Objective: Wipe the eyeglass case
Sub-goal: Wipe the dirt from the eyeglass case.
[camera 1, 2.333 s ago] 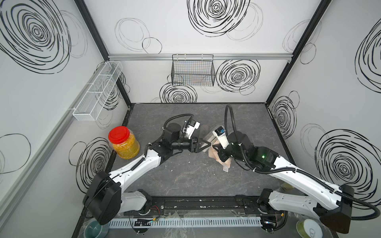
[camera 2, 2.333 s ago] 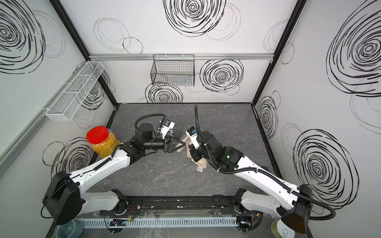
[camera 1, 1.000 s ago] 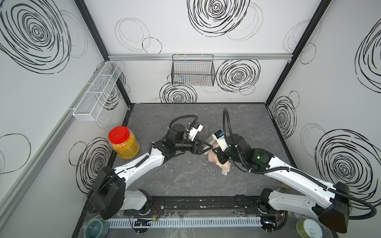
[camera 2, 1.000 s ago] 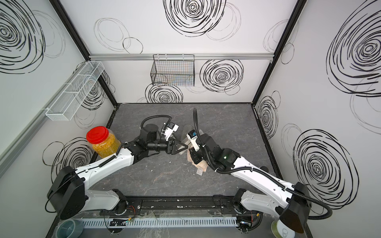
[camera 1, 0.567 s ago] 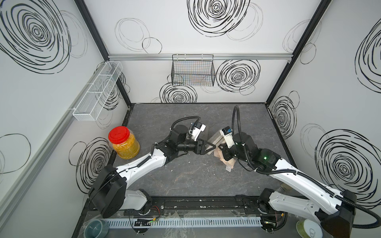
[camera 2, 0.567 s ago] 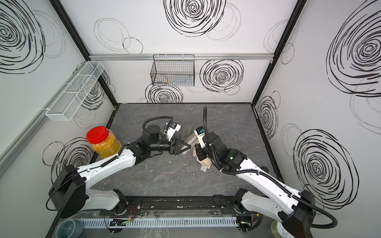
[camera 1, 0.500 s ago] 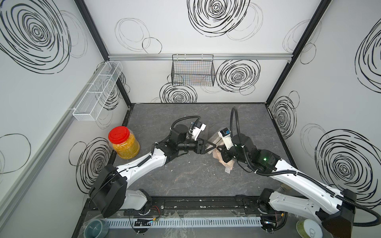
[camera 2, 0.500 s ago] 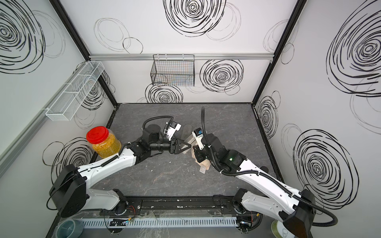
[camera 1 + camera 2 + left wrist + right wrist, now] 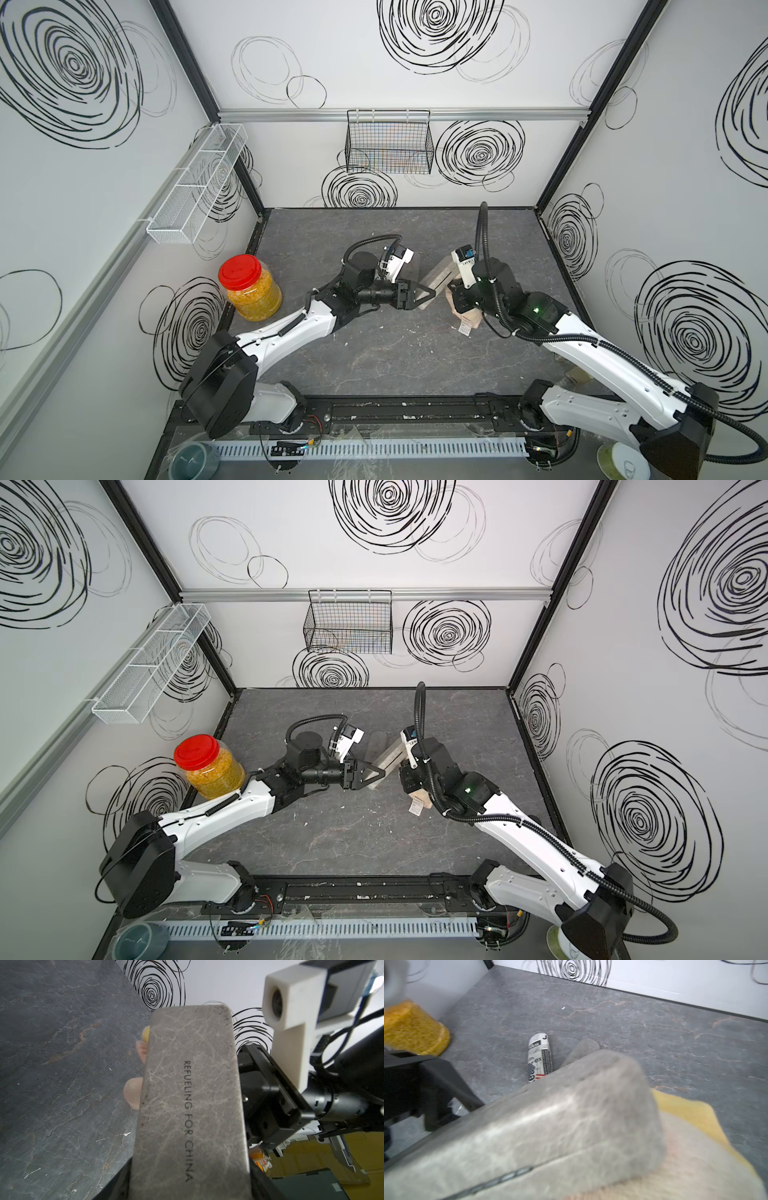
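Note:
The grey marbled eyeglass case [image 9: 440, 272] [image 9: 388, 756] is held tilted above the table, with my left gripper [image 9: 428, 293] [image 9: 380, 774] shut on its lower end. In the left wrist view the case [image 9: 191, 1105] shows the print "REFUELING FOR CHINA". My right gripper [image 9: 455, 291] is shut on a pink and yellow cloth [image 9: 469, 320] [image 9: 417, 802], and its jaws are hidden under the wrist. The cloth [image 9: 685, 1147] presses against the underside of the case [image 9: 560, 1126] near its upper end. It also peeks out beside the case as cloth [image 9: 133, 1093].
A red-lidded jar [image 9: 249, 286] of yellow grains stands at the table's left edge. A newsprint-patterned roll [image 9: 539, 1057] and a grey flat piece [image 9: 583, 1047] lie on the table beneath the case. A black wire basket [image 9: 388, 141] hangs on the back wall, a white rack [image 9: 195, 187] on the left wall.
My right gripper has slid the cloth along the case toward its far upper end. The left gripper has kept hold of the case and stayed nearly still.

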`<state>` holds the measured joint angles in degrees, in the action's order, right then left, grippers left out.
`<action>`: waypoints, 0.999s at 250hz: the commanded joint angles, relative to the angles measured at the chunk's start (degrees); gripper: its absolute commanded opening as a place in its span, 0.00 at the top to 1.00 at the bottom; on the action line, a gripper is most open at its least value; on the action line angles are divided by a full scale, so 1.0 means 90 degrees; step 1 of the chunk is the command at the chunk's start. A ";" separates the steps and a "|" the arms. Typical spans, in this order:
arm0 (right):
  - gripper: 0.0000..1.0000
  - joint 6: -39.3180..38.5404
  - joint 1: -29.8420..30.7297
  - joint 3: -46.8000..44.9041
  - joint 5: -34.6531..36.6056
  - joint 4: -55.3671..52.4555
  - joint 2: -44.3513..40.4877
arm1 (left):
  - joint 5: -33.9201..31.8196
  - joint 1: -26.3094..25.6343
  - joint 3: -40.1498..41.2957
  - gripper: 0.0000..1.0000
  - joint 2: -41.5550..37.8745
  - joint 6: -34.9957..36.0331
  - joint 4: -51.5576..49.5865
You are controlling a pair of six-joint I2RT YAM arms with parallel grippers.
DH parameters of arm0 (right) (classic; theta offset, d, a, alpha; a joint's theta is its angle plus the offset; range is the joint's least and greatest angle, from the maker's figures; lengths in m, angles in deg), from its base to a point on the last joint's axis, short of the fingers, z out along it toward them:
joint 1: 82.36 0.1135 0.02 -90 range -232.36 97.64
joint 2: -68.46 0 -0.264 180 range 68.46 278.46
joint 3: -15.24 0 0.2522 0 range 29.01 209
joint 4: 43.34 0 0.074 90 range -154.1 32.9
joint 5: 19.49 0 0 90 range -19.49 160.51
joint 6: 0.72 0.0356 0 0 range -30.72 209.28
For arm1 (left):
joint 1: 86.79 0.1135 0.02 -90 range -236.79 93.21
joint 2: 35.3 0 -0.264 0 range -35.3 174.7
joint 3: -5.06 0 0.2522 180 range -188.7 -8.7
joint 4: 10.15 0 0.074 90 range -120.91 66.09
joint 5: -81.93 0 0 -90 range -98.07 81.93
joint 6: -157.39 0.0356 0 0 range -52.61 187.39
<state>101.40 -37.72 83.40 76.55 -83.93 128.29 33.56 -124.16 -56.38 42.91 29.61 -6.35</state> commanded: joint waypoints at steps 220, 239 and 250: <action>0.91 -0.0077 0.0381 0.0149 -0.2938 0.1673 0.0201 | -0.2172 0.0259 0.0825 0.46 -0.0659 -0.2697 0.2694; 0.90 0.0099 0.0407 0.0068 -0.3336 0.1998 0.0272 | -0.2282 0.0292 0.0967 0.46 -0.0563 -0.3218 0.3239; 0.91 0.0197 0.0410 0.0010 -0.3526 0.2182 0.0330 | -0.2370 0.0284 0.1048 0.46 -0.0542 -0.3426 0.3511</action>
<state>100.00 -34.73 84.38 55.33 -73.29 130.13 17.19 -121.62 -48.67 38.19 7.33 12.32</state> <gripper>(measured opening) 0.119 0.703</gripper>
